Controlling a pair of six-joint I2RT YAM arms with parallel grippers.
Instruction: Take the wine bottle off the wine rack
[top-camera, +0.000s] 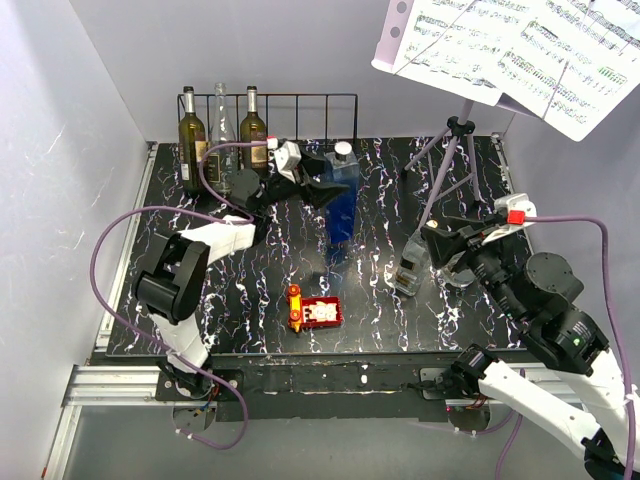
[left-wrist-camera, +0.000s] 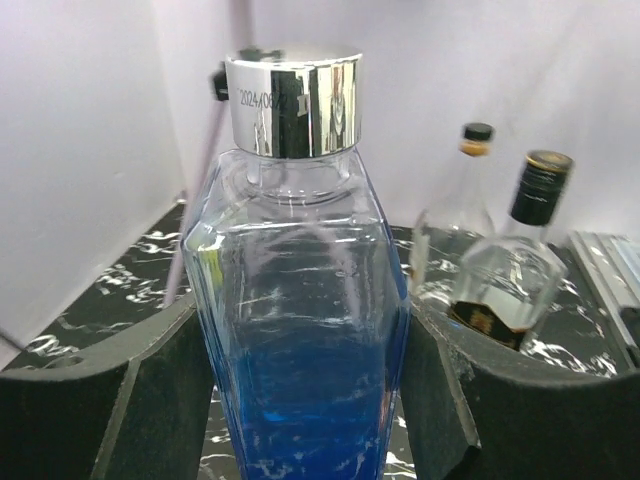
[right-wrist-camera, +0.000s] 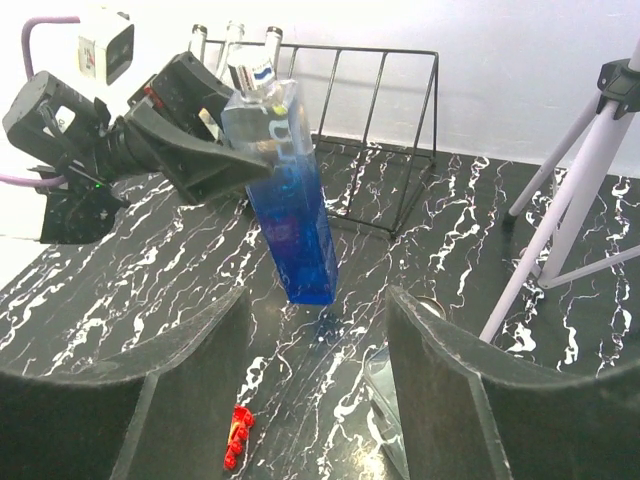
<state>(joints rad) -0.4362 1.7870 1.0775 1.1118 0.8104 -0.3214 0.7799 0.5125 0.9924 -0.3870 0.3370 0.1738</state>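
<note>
Wine bottle (top-camera: 341, 200): flat-sided clear glass, blue liquid in the lower half, silver cap. It sits upper centre in the top view, out of the wine rack (top-camera: 300, 110) and just in front of it. In the right wrist view it is tilted, with its base raised above the table (top-camera: 250, 300).

Left gripper (top-camera: 330, 190): clenched on the bottle's shoulders, one black finger on each side.

Wine rack: black wire, against the back wall at upper left. Its left slots hold three upright bottles: a dark green bottle (top-camera: 192, 140), a clear bottle (top-camera: 222, 140) and a dark bottle (top-camera: 254, 135). The right slots are bare.

Right gripper (top-camera: 425, 262): right of centre, high over the table, fingers apart and grasping nothing. A small clear object (top-camera: 405, 278) lies below it.

Music stand (top-camera: 450, 170): upper right, with sheet music (top-camera: 520, 50).

Red object (top-camera: 315, 312): lower centre, on the table.
</note>
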